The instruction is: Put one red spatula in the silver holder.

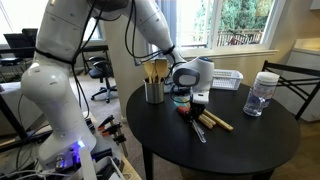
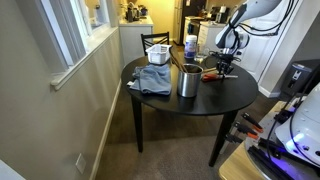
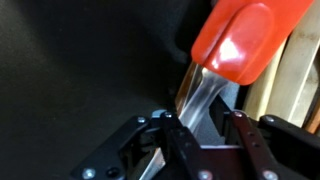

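Between the jaws runs the slim handle of the red spatula, its head just beyond them. They are part open and do not pinch it. A skewed pinch could let it swivel on lifting. Only the exterior views show the silver holder, near the jaws on the worktop.

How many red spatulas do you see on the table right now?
1 confirmed: the red spatula, its handle between the jaws of the gripper, beside light-wood utensils. More may be hidden under the gripper in the exterior views.
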{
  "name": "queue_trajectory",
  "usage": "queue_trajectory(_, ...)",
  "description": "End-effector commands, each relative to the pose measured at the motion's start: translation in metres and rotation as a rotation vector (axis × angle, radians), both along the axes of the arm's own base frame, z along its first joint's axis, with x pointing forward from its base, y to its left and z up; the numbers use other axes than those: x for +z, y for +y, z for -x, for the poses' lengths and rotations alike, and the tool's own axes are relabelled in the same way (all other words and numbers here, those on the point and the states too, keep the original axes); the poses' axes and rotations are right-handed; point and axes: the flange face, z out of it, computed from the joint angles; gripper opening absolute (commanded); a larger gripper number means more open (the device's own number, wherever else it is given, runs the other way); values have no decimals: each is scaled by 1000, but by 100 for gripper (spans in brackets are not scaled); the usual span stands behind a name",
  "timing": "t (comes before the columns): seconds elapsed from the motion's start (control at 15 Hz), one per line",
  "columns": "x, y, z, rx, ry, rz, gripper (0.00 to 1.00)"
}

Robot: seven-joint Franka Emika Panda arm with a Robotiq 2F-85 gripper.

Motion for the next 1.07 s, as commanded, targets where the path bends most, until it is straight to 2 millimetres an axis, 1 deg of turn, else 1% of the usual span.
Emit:
queue_trajectory(0.0, 16, 3, 3, -34, -32, -50, 68)
queue_trajectory(0.07, 18, 3, 2, -38, -36, -54, 73)
queue_trajectory(0.33, 21, 5, 0, -40, -44, -64, 98)
queue_trajectory(0.53, 20, 6, 0, -42, -45, -68, 100)
queue_trajectory(0.6, 20, 6, 0, -36, -49, -71, 74)
queue_trajectory(0.73, 19, 6, 0, -36, -49, -73, 74)
queue_trajectory(1.0, 19, 6, 0, -39, -49, -79, 47)
